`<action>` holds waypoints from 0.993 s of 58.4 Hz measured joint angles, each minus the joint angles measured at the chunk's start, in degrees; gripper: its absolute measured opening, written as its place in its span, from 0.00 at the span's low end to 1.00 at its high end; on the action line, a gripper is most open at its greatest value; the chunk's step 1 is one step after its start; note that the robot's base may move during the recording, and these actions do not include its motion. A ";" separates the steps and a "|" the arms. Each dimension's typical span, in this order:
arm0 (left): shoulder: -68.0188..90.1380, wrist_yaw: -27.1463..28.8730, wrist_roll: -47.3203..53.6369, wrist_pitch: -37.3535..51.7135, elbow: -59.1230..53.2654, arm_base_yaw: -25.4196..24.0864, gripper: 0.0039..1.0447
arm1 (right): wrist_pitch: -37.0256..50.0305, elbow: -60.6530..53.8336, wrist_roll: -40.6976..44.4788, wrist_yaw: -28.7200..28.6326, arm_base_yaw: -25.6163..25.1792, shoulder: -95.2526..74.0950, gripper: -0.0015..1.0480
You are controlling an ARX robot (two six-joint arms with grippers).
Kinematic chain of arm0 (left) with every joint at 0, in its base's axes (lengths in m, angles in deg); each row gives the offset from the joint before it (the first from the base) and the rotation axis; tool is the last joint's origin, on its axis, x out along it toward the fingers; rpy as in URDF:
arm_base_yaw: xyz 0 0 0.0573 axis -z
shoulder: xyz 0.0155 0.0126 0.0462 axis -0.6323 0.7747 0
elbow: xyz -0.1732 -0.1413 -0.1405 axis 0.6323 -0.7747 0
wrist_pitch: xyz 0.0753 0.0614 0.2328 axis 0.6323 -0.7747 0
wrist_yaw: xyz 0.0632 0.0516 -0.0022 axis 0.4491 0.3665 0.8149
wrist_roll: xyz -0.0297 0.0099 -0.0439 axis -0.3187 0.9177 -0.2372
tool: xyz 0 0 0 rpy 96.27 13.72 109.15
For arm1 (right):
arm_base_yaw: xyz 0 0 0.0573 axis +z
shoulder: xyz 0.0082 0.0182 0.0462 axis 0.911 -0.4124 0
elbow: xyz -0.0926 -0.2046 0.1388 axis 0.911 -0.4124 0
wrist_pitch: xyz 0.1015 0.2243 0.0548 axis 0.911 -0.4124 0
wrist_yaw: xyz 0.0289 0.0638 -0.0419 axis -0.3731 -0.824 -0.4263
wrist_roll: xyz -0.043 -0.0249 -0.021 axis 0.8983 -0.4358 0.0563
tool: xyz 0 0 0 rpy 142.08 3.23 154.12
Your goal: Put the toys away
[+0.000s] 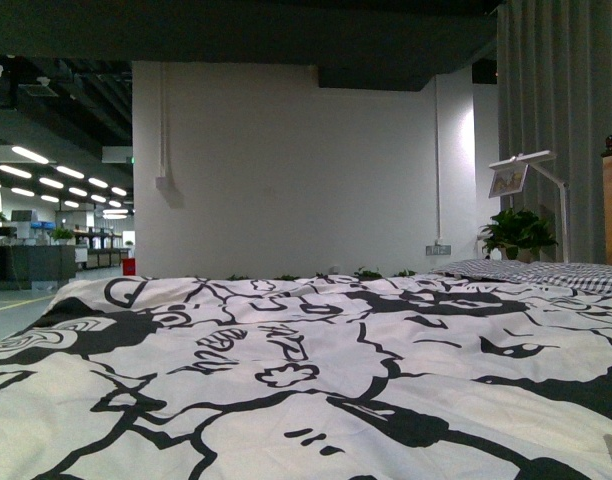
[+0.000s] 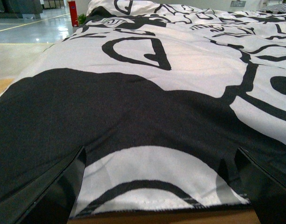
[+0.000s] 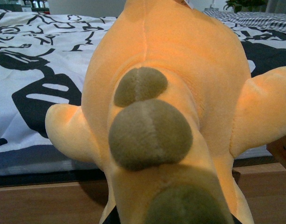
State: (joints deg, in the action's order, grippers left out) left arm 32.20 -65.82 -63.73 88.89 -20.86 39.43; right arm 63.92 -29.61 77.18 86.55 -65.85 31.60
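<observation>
At the edge of the black-and-white bedspread [image 2: 147,116]: orange plush toy [image 3: 171,70] close before the right gripper [image 3: 172,219], grip indiscernible; left gripper [image 2: 159,156] spread wide, holding nothing.

A bed [image 1: 286,380] staged inside a strip-lit open office hall.

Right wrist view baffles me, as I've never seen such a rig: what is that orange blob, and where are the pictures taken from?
This is a robot with two arms, each ending in a claw. The front view comes from a camera on its body, looking across a bed's black-and-white quilt. The other cameras sit on the wrists. The left claw is open and empty at the quilt's edge. The blob is an orange plush toy with olive patches, so close it fills the picture. Whether it is gripped cannot be seen.
</observation>
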 joint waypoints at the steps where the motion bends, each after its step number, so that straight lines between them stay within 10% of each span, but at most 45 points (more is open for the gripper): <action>1: 0.00 0.00 -0.02 0.00 0.00 0.00 0.94 | 0.00 -0.04 0.00 0.00 0.00 0.00 0.08; 58: 0.00 0.13 0.00 0.00 0.00 -0.07 0.94 | -0.48 -0.07 -0.02 -0.20 0.22 -0.15 0.08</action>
State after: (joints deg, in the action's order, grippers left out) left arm 32.20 -65.69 -63.73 88.89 -20.86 39.36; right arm 63.44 -29.67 77.15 86.35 -65.63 31.44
